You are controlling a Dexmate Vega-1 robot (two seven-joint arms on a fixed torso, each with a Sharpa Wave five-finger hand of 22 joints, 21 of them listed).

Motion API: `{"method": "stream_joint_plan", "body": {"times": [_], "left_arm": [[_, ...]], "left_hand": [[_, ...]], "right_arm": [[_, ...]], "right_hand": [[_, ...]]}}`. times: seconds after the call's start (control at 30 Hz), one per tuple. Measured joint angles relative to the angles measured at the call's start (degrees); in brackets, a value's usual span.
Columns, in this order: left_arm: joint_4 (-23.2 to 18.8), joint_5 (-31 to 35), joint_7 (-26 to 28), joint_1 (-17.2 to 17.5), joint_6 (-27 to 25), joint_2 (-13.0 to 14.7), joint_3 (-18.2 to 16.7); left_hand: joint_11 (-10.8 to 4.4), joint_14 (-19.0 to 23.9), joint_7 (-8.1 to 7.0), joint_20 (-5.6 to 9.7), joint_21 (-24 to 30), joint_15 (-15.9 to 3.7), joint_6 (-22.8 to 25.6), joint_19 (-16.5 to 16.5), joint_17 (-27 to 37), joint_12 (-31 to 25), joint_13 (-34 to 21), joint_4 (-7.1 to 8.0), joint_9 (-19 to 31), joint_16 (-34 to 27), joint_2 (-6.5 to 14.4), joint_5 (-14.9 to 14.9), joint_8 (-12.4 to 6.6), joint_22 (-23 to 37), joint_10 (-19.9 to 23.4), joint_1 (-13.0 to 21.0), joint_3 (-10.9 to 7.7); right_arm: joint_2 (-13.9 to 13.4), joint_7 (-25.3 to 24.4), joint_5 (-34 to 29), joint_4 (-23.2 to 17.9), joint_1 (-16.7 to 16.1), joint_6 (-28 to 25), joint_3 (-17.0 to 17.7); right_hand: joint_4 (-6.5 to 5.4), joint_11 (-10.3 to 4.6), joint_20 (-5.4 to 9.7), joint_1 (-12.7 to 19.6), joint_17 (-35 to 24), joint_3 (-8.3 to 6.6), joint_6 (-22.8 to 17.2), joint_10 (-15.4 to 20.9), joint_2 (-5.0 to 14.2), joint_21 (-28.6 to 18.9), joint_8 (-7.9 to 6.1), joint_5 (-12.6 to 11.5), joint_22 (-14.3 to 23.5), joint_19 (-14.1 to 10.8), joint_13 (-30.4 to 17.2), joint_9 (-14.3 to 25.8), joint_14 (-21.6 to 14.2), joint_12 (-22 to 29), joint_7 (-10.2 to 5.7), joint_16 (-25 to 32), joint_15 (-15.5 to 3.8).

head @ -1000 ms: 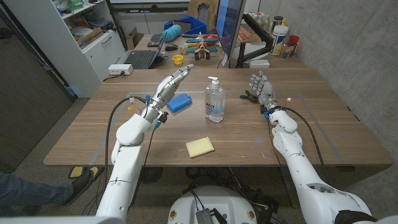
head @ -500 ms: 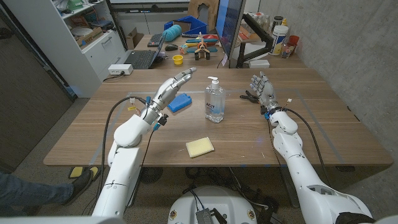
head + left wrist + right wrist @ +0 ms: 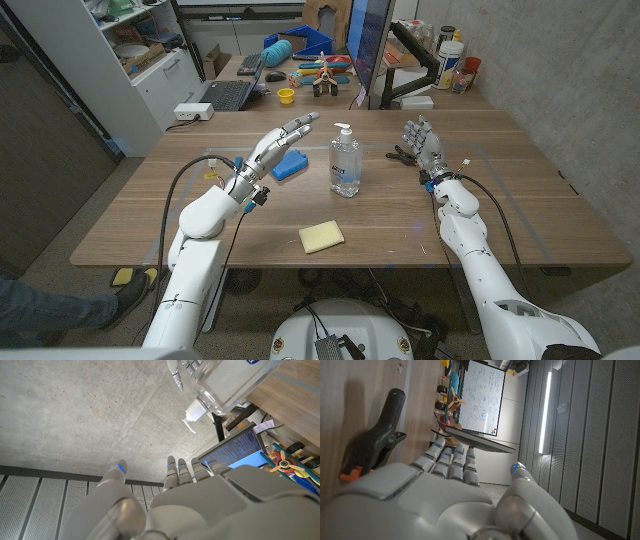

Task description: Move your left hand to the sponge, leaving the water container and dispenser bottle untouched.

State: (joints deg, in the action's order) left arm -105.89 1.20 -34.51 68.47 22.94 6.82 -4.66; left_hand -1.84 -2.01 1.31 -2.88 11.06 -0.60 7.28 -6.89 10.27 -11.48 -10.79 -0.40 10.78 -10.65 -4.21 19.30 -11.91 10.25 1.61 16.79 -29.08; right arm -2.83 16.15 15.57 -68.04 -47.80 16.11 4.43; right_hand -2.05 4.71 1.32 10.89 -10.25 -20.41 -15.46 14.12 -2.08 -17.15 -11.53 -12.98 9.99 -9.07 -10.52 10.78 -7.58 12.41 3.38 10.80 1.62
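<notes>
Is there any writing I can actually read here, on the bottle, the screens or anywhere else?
Only the bottle's brand name can be read.
Dispenser bottle: its label reads PURELL; the smaller print is too small to read.
Monitor: lines of text, too blurred to read.
Whiteboard: handwriting, too small to read.
Yellow sponge and blue container: no visible text.

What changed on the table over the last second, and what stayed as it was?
The left hand drifted a little toward the robot and its right, its fingertips now nearer the bottle, holding nothing and above the blue container. Nothing was gripped or released. The yellow sponge, bottle, blue container and black clamp lie where they were, and the right hand kept its place beside the clamp.
</notes>
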Motion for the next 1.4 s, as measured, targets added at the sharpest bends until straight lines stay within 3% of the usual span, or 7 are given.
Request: {"method": "stream_joint_plan", "body": {"times": [1.4], "left_arm": [[-6.0, 9.2, 2.0, 4.3, 2.1, 3.7, 0.5]], "left_hand": [[-0.21, 0.3, 0.0, -1.44, 0.0, -0.32, 0.0, 0.0, -0.1, 0.0, 0.0, -1.28, 0.0, 0.0, 0.3, -0.5, 0.0, 0.0, 0.2, 2.3, -0.47]], "right_arm": [[0.2, -0.1, 0.8, 0.4, -0.1, 1.2, -0.3]], "right_hand": [[0.15, 0.31, 0.01, -0.3, 0.0, 0.16, 0.0, 0.3, 0.3, 0.9, 0.0, 0.0, 0.0, 0.0, 0.0, 0.0, 0.0, 0.0, 0.0, 0.0, 0.0]]}}
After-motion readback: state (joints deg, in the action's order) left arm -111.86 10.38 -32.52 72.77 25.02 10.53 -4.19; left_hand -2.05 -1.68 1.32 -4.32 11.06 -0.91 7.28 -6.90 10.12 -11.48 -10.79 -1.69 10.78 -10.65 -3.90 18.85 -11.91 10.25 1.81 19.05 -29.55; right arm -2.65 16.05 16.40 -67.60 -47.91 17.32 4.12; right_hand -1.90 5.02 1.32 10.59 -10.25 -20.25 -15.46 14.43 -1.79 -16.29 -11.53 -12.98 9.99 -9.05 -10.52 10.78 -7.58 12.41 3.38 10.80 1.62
